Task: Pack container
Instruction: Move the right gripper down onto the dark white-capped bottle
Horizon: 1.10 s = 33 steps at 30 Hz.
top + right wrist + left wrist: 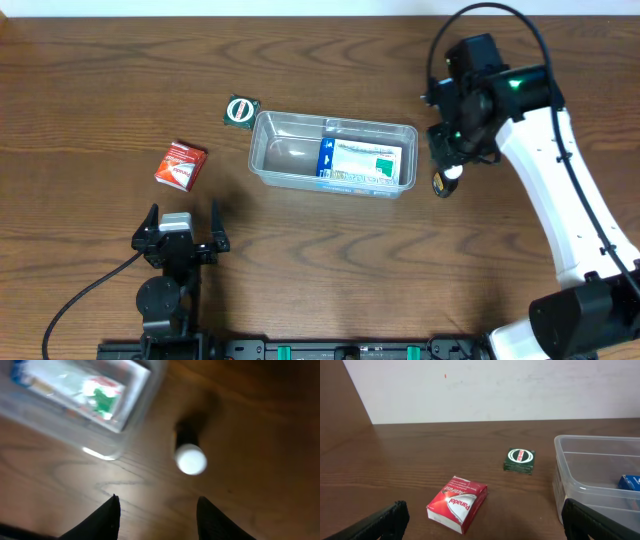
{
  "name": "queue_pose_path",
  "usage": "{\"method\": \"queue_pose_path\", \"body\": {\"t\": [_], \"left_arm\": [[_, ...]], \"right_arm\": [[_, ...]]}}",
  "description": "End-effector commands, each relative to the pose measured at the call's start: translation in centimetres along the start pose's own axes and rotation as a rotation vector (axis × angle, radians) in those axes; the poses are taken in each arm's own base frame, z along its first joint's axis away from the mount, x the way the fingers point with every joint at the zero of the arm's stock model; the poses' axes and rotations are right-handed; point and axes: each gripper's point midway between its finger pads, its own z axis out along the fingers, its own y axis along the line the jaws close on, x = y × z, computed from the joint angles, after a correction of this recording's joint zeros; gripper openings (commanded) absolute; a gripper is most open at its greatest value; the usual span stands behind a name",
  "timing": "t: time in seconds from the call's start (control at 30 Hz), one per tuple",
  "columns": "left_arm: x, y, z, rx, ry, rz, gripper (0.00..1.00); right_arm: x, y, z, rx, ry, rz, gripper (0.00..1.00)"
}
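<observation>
The container, a clear tub, lies mid-table with a blue, white and green box flat in its right half. A red Panadol box lies to its left, and a small green box with a round label sits by its far left corner. My left gripper stands open near the front edge; in the left wrist view its fingers flank bare table just short of the Panadol box. My right gripper hovers open and empty beside the tub's right end, over a small dark tube with a white cap.
In the right wrist view the tub's corner sits left of the white-capped tube, with bare wood around both. The left wrist view has the tub wall at right and the green box farther back. A pale wall borders the table's far edge.
</observation>
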Motion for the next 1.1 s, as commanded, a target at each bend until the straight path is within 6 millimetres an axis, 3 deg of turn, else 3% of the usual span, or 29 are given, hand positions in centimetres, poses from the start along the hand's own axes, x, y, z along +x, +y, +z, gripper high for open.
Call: {"method": "queue_pose_path", "body": {"t": [0.0,0.17,0.7,0.9,1.07], "left_arm": [[1.8,0.3,0.1,-0.02,0.056,0.019,0.98],[1.8,0.3,0.1,-0.02,0.056,0.019,0.98],[1.8,0.3,0.1,-0.02,0.056,0.019,0.98],[1.8,0.3,0.1,-0.02,0.056,0.019,0.98],[1.8,0.3,0.1,-0.02,0.056,0.019,0.98]], "right_arm": [[0.9,-2.9,1.3,0.057,0.032,0.179,0.48],[1.8,-4.4,3.5,0.04,0.055,0.248,0.49],[2.1,-4.1,9.1,0.013,0.015,0.245,0.6],[1.9,-3.2,10.4,-0.04,-0.011,0.218,0.54],[1.4,-3.3,10.5,-0.039,-0.034,0.198,0.42]]}}
